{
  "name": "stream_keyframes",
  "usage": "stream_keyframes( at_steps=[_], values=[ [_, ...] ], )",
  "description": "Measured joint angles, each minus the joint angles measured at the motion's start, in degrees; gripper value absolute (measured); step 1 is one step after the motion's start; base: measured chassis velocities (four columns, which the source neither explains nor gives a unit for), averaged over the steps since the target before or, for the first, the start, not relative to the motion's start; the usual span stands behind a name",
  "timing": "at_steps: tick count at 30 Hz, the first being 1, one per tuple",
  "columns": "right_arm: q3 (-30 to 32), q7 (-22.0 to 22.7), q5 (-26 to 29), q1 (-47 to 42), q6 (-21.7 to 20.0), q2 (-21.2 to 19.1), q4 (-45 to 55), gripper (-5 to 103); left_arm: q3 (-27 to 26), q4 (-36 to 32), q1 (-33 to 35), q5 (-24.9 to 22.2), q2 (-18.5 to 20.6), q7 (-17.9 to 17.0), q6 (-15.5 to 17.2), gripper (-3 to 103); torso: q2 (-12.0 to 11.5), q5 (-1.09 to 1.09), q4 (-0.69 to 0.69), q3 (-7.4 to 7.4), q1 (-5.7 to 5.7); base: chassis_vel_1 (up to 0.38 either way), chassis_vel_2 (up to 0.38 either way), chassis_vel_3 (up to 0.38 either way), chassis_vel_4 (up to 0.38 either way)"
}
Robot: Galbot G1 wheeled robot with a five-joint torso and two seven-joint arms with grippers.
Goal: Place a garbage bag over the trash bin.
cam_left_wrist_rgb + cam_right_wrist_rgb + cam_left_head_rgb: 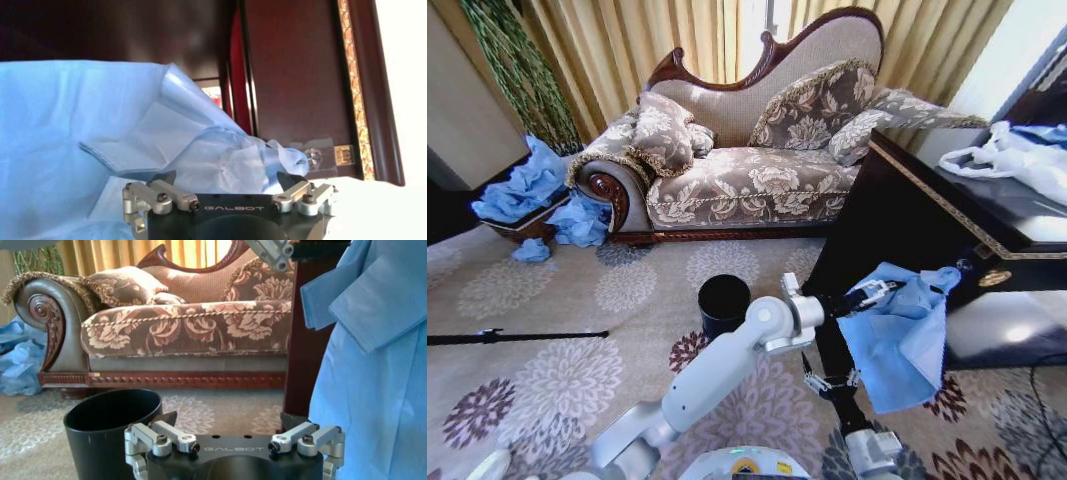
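Thin translucent plastic garbage bag (897, 345), smooth matt black trash bin (724, 304), glossy dark wood cabinet (897, 215).

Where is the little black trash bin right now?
In the head view, the trash bin stands on the flowered carpet in front of the sofa, left of the hanging garbage bag.

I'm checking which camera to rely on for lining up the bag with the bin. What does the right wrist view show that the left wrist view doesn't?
Right wrist view alone: the open black trash bin beside the open right claw, and the sofa behind. Left wrist view alone: the open left claw facing the bag's crumpled top edge against the dark cabinet. Both: the light blue garbage bag.
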Motion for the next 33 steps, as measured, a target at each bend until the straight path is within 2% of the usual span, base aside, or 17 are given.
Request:
stream_keyframes(
  at_steps=[8, 11, 12, 15, 18, 19, 20, 22, 23, 25, 27, 29, 30, 33],
  values=[
    [0.4, 0.0, -0.8, -1.0, -0.1, 0.1, -0.3, 100, -0.2, 0.7, 0.0, -0.2, -0.5, 3.5, 1.3, 102, 0.0, 0.00, -0.01, 0.00, 0.00, 0.000, 0.000, 0.000, 0.000],
    [0.3, 0.0, -0.8, -1.0, -0.1, 0.0, -0.5, 100, 0.0, 1.5, 0.3, 0.2, -0.7, 5.3, 1.9, 89, 0.0, 0.00, -0.01, 0.00, 0.00, 0.000, 0.000, 0.000, 0.000],
    [0.3, 0.0, -0.8, -1.0, -0.1, 0.0, -0.5, 100, 0.0, 1.5, 0.3, 0.2, -0.7, 5.3, 1.9, 89, 0.0, 0.00, -0.01, 0.00, 0.00, 0.000, 0.000, 0.000, 0.000],
    [0.3, 0.0, -0.9, -0.9, 0.0, -0.2, -0.7, 100, 0.0, 2.2, 0.6, 1.0, -1.4, 6.8, 2.2, 73, 0.0, 0.00, -0.01, 0.00, 0.00, 0.000, 0.000, 0.000, 0.000],
    [0.3, 0.0, -0.9, -0.9, 0.0, -0.3, -0.7, 100, -0.1, 2.6, 0.7, 1.2, -1.7, 7.1, 2.3, 67, 0.0, 0.00, -0.01, 0.00, 0.00, 0.000, 0.000, 0.000, 0.000],
    [0.3, 0.0, -0.9, -0.9, 0.0, -0.3, -0.7, 100, -0.2, 3.0, 0.7, 1.5, -2.0, 7.6, 2.4, 61, 0.0, 0.00, -0.01, 0.00, 0.00, 0.000, 0.000, 0.000, 0.000],
    [0.3, 0.0, -1.1, -1.0, 0.4, -0.2, -1.1, 100, -0.3, 3.9, 0.8, 2.3, -2.8, 8.3, 2.4, 50, 0.0, 0.00, -0.01, 0.00, 0.00, 0.000, 0.000, 0.000, 0.000],
    [0.3, 0.0, -1.4, -1.0, 0.6, -0.2, -1.3, 100, -0.5, 4.1, 1.0, 2.6, -3.1, 8.7, 2.3, 39, 0.0, 0.00, -0.01, 0.00, 0.00, 0.000, 0.000, 0.000, 0.000],
    [0.3, 0.0, -1.4, -1.0, 0.6, -0.2, -1.3, 100, -0.5, 4.1, 1.0, 2.6, -3.1, 8.7, 2.3, 39, 0.0, 0.00, -0.01, 0.00, 0.00, 0.000, 0.000, 0.000, 0.000],
    [0.2, 0.0, -1.7, -1.1, 0.8, 0.0, -1.5, 100, -0.8, 4.4, 1.2, 3.0, -3.4, 9.0, 2.2, 29, 0.0, 0.00, -0.01, 0.00, 0.00, 0.000, 0.000, 0.000, 0.000],
    [0.1, 0.0, -1.9, -1.1, 0.8, 0.0, -1.6, 100, -0.9, 4.4, 1.4, 3.2, -3.5, 9.0, 2.2, 29, 0.0, 0.00, -0.01, 0.00, 0.00, 0.000, 0.000, 0.000, 0.000],
    [0.0, 0.0, -2.2, -1.1, 0.9, 0.1, -1.7, 100, -1.1, 4.3, 1.6, 3.5, -3.6, 9.1, 2.1, 19, 0.0, 0.00, -0.01, 0.00, 0.00, 0.000, 0.000, 0.000, 0.000],
    [0.0, 0.0, -2.2, -1.1, 0.9, 0.1, -1.7, 100, -1.1, 4.3, 1.6, 3.5, -3.6, 9.1, 2.1, 19, 0.0, 0.00, -0.01, 0.00, 0.00, 0.000, 0.000, 0.000, 0.000],
    [-0.2, 0.0, -2.2, -0.9, 0.9, 0.1, -1.9, 100, -1.2, 3.5, 1.8, 3.8, -3.4, 9.0, 2.0, 3, 0.0, 0.00, -0.01, 0.00, 0.00, 0.000, 0.000, 0.000, 0.000]
  ],
)
